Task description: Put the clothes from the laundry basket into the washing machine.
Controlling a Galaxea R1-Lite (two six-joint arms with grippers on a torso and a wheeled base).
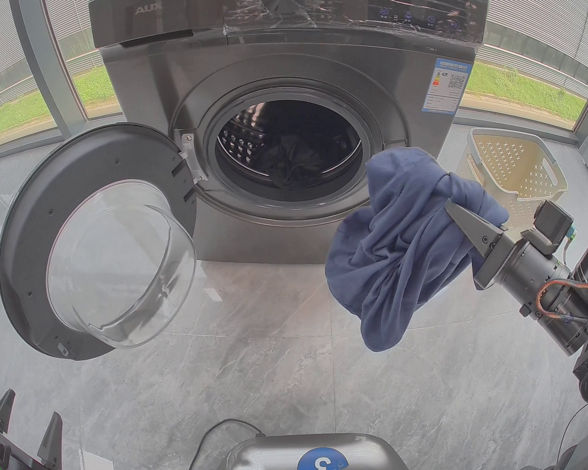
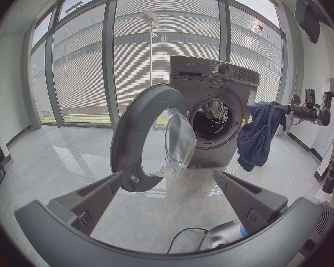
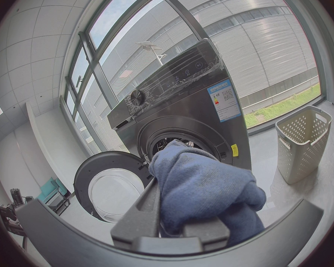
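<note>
A blue sweatshirt (image 1: 398,243) hangs bunched in the air, pinched by the right gripper (image 1: 462,220), in front of the grey front-loading washing machine (image 1: 346,66) and to the right of its opening. The machine's round door (image 1: 59,230) stands swung wide open; a dark garment (image 1: 287,158) lies in the drum. The cream perforated laundry basket (image 1: 513,164) stands upright on the floor beside the machine.

Items counted on inspection:

- One washing machine (image 1: 287,53), fitted with one door (image 1: 91,243).
- One laundry basket (image 1: 516,164).
- Two garments: one blue garment (image 1: 398,243) and one dark garment (image 1: 294,158).
- Two end effectors: the left end effector (image 1: 31,405) and the right end effector (image 1: 457,213).
</note>
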